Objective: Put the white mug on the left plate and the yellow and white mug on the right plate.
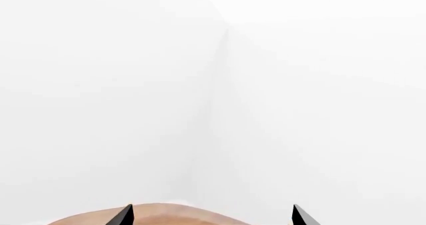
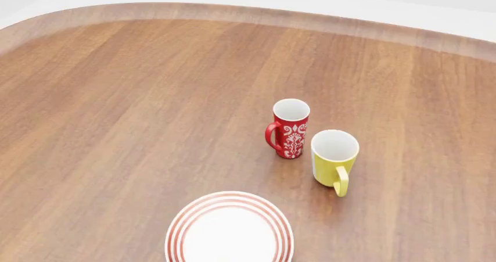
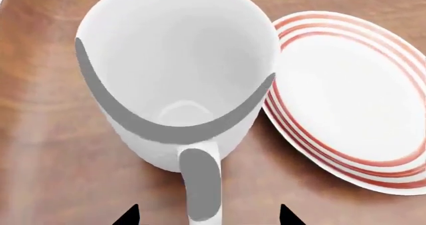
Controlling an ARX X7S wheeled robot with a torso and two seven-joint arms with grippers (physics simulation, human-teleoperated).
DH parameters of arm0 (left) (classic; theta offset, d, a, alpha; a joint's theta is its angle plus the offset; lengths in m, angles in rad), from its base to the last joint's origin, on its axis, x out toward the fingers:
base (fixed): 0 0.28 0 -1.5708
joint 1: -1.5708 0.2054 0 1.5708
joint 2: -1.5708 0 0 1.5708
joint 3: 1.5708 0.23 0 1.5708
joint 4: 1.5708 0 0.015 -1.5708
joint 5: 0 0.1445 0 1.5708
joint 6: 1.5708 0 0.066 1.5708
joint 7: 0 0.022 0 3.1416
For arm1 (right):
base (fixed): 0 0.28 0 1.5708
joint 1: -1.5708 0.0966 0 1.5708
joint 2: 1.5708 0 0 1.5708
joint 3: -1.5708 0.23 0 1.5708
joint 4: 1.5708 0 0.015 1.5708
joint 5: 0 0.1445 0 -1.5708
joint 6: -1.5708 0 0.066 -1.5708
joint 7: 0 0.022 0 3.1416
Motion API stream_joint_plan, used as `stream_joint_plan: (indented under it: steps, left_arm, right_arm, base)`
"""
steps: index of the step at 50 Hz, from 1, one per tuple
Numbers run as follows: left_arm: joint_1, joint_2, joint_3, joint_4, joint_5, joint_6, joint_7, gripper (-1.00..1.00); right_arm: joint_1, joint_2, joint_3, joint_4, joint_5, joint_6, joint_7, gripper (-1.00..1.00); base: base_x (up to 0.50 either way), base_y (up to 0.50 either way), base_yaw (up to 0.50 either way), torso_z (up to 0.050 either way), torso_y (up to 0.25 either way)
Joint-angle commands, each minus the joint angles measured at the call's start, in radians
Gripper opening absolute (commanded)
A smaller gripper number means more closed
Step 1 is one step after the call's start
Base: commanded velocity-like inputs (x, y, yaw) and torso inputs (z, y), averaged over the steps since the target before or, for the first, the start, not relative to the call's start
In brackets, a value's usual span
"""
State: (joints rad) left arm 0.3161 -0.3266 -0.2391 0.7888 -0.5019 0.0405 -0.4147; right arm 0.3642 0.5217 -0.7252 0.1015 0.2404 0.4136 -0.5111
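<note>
The wooden bench [image 2: 139, 117] fills the head view, its rounded far edge running against a plain white surround. On it, at about 6 o'clock in that view, lies a round white plate [image 2: 229, 230] with thin red rings at the rim, cut by the frame's lower edge. From one plate alone I cannot tell whether it is the left plate or the right one.

The right wrist view shows the white mug [image 3: 176, 65] upright on the bench, seen from above into its open mouth, its loop handle turned toward the camera. Just beside it lies a red-ringed plate [image 3: 346, 100], its rim passing close under the mug's side; whether they touch cannot be told. The white mug stands on bare wood, not on this plate.

In the head view the yellow and white mug [image 2: 334, 160] stands upright on the bench at about 4 o'clock from centre, handle toward 6 o'clock. Just beside it, toward 10 o'clock, stands a slim red patterned mug [image 2: 290, 128], handle toward 9 o'clock.

The right gripper [image 3: 207, 216] shows two dark fingertips set wide, one on either side of the white mug's handle, holding nothing. The left gripper [image 1: 211, 216] likewise has its tips wide apart and empty, facing the white surround with a sliver of bench edge between them.
</note>
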Motion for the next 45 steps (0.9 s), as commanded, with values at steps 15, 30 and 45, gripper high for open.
stream_joint_plan:
  steps: [15,30,45]
  left_arm:
    - [0.005,-0.009,0.006,0.004,-0.006,0.004,-0.004,1.0]
    - [-0.001,-0.013,0.024,-0.003,0.003,0.006,-0.001,1.0]
    - [-0.006,-0.016,0.031,-0.006,0.008,0.008,-0.004,1.0]
  right_arm:
    - [-0.009,-0.005,-0.012,0.006,0.002,-0.01,-0.002,-1.0]
    - [-0.026,0.075,0.034,-0.235,0.013,0.039,0.058,-1.0]
    - [-0.032,0.083,0.075,-0.298,0.031,0.01,0.091,-1.0]
  base:
    - [0.0,0.0,0.0,0.0,0.0]
    - [0.0,0.0,0.0,0.0,0.0]
    - [0.0,0.0,0.0,0.0,0.0]
